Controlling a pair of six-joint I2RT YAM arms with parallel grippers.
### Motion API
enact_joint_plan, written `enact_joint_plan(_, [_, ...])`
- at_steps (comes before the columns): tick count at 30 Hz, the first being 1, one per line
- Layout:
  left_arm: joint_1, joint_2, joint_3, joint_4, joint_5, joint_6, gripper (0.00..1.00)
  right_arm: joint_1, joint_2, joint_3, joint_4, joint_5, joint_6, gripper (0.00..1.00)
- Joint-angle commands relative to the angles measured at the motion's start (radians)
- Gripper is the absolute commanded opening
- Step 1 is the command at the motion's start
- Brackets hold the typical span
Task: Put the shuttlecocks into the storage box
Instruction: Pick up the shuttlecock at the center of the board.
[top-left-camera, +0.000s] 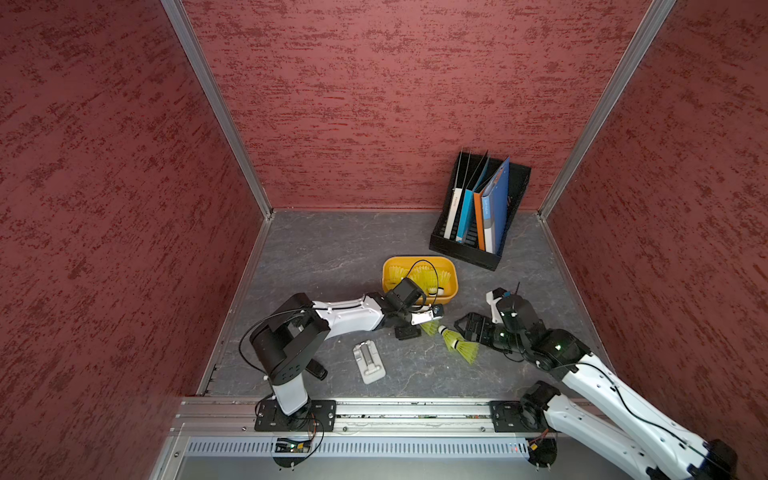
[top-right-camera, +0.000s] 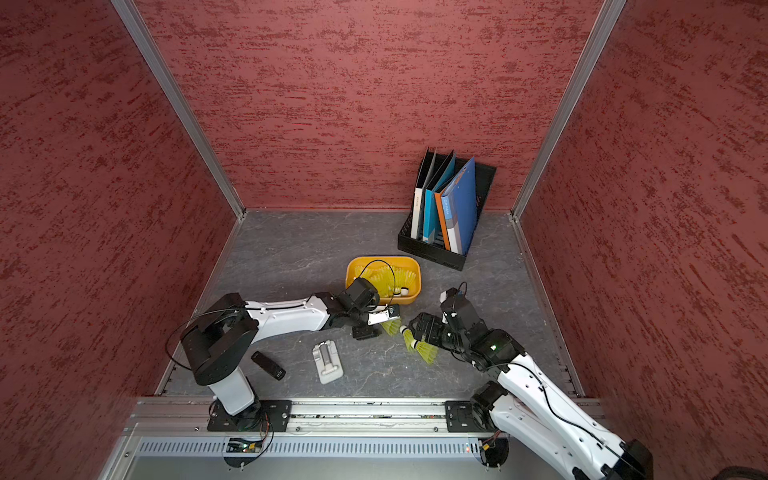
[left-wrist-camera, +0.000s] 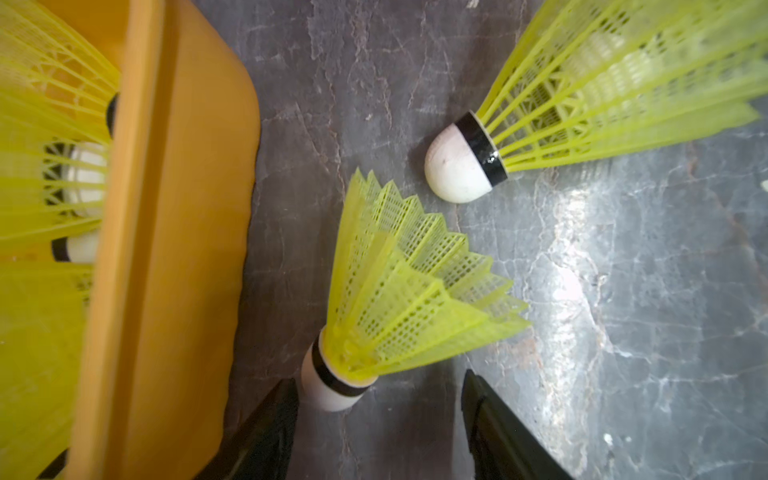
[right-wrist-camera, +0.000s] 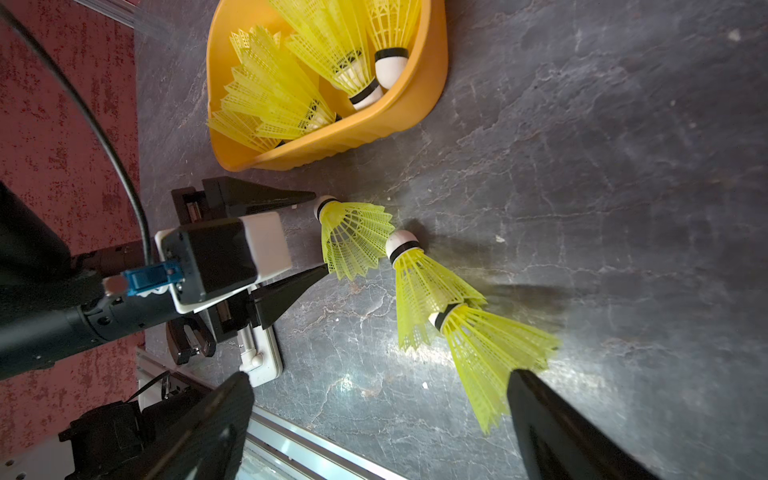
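Observation:
The orange-yellow storage box (top-left-camera: 388, 266) (top-right-camera: 352, 268) holds several neon yellow-green shuttlecocks (right-wrist-camera: 291, 83). Three more lie in a row on the grey table just in front of it (top-left-camera: 451, 338). My left gripper (left-wrist-camera: 379, 380) (right-wrist-camera: 318, 232) is open, low at the nearest one (left-wrist-camera: 407, 291). That one's white tip lies between the fingers, close to one of them, with a wide gap to the other. The second (left-wrist-camera: 461, 166) lies just past it. My right gripper (right-wrist-camera: 380, 376) is wide open and empty; the third shuttlecock lies well below its fingers.
A black file rack with folders (top-left-camera: 478, 212) stands behind the box at the back right. A pale grey flat device (top-left-camera: 369, 361) and a small black object (top-right-camera: 268, 365) lie near the front. Red walls close three sides; a metal rail (top-left-camera: 415, 405) runs along the front.

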Motion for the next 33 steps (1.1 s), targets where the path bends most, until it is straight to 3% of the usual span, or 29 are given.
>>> enact_joint_plan(1, [-0.004, 0.012, 0.029, 0.028, 0.004, 0.009, 0.66, -0.008, 0.003, 0.012, 0.026, 0.001, 0.003, 0.98])
enact_joint_plan(14, [0.009, 0.065, 0.064, 0.065, -0.01, 0.02, 0.73, -0.028, 0.002, 0.006, 0.016, -0.022, -0.01, 0.98])
enact_joint_plan(25, [0.016, 0.067, 0.06, 0.025, 0.029, 0.003, 0.6, -0.072, 0.018, 0.01, 0.02, -0.045, -0.026, 0.98])
enact_joint_plan(33, [0.013, 0.062, 0.053, -0.005, 0.035, -0.02, 0.44, -0.087, 0.033, 0.01, 0.035, -0.053, -0.032, 0.98])
